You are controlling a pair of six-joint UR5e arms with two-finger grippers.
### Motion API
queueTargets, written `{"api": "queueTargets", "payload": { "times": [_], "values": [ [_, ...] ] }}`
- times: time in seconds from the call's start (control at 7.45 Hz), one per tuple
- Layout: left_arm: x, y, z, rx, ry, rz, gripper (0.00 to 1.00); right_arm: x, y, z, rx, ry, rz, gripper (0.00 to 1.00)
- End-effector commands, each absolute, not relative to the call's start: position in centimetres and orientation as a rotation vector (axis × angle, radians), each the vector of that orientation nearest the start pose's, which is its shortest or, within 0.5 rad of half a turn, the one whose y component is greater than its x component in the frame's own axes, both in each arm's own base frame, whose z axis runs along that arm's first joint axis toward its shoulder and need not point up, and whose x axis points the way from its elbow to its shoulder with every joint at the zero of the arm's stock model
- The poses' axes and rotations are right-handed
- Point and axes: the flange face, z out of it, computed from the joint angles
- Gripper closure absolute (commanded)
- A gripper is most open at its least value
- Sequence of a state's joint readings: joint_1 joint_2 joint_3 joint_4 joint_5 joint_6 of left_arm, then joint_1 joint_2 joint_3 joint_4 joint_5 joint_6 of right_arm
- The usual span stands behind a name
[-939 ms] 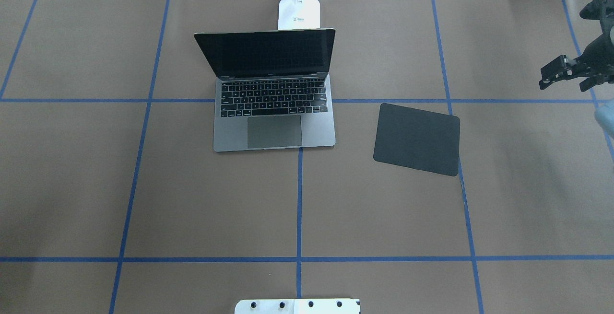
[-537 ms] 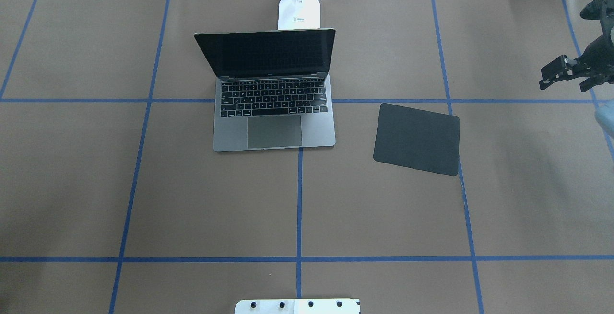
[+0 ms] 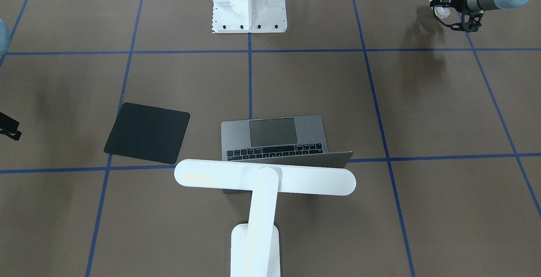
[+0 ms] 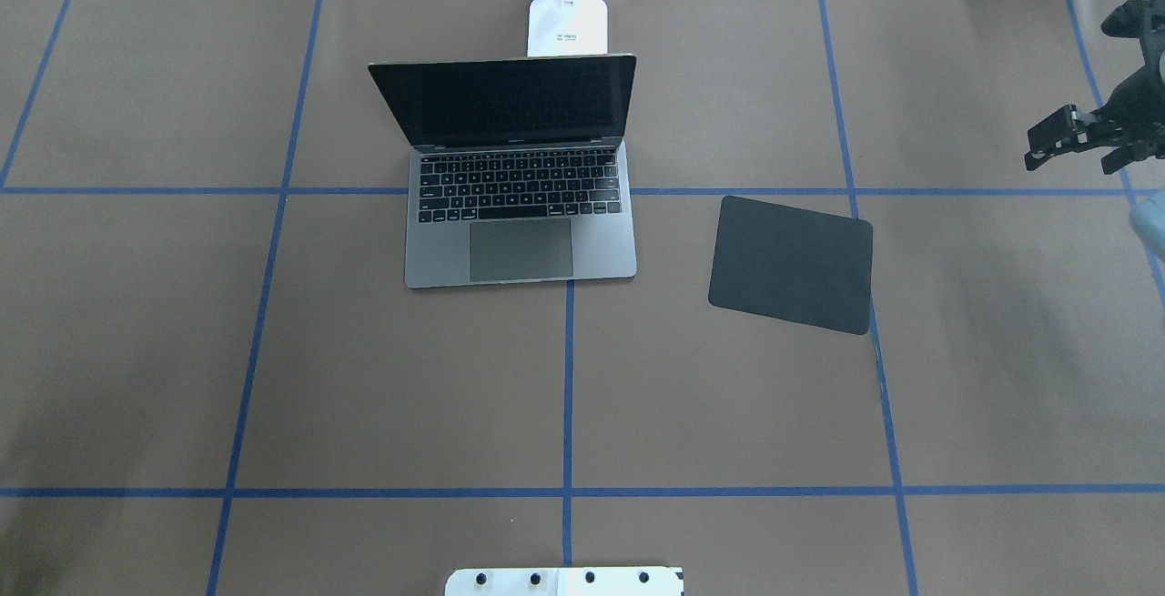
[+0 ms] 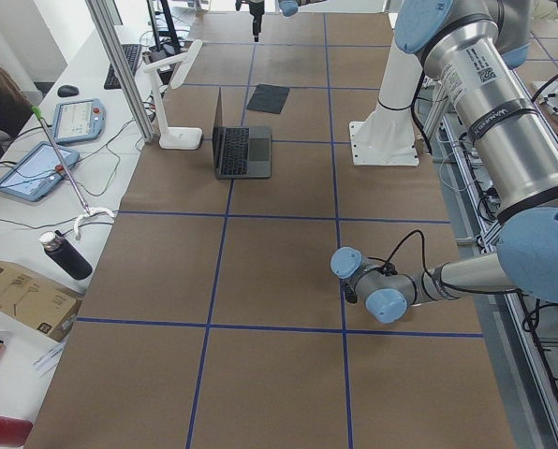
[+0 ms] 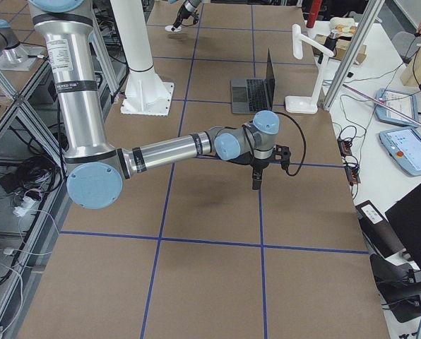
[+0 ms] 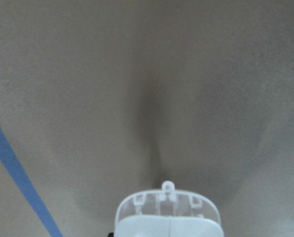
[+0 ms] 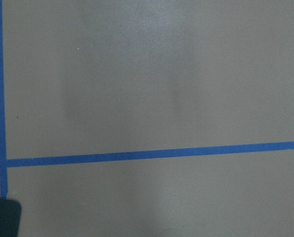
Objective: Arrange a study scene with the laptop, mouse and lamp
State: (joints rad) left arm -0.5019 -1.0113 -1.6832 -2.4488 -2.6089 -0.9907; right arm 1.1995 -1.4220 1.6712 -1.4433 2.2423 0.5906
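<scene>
The open grey laptop point(image 4: 521, 214) sits mid-table, its screen facing the robot. The white lamp point(image 3: 265, 177) stands just behind it, the bar head over the lid and the base point(image 4: 567, 25) at the far edge. My left gripper point(image 3: 444, 6) hovers over the robot's near left corner of the table, shut on the white mouse point(image 3: 441, 12). The left wrist view shows the mouse point(image 7: 167, 217) above bare paper. My right gripper point(image 4: 1074, 159) hangs open and empty at the table's right end, pointing down beyond the pad.
A black mouse pad point(image 4: 790, 264) lies flat to the right of the laptop, slightly turned. The white bolted pedestal point(image 3: 249, 2) stands at the robot's side of the table. Brown paper with blue tape lines point(image 4: 567, 396) covers the table. Tablets and a bottle point(image 5: 64, 253) sit off the far edge.
The right gripper has stayed still at the table's end. Laptop, pad and lamp have not moved.
</scene>
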Motion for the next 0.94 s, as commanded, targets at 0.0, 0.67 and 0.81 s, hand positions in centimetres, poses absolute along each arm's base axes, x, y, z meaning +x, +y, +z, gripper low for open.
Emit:
{"api": "queueTargets", "payload": {
  "times": [0.0, 0.67, 0.81],
  "values": [
    [20.9, -16.7, 67.8, -0.709, 0.9, 0.277, 0.54, -13.8, -55.2, 52.4, 0.012, -0.752, 0.084, 0.0],
    [24.5, -19.4, 63.4, -0.654, 0.97, 0.286, 0.54, -13.8, -55.2, 52.5, 0.01, -0.75, 0.084, 0.0],
    [25.4, -20.3, 62.7, -0.643, 0.979, 0.272, 0.54, -13.8, -55.3, 52.5, 0.01, -0.75, 0.084, 0.0]
  ]
}}
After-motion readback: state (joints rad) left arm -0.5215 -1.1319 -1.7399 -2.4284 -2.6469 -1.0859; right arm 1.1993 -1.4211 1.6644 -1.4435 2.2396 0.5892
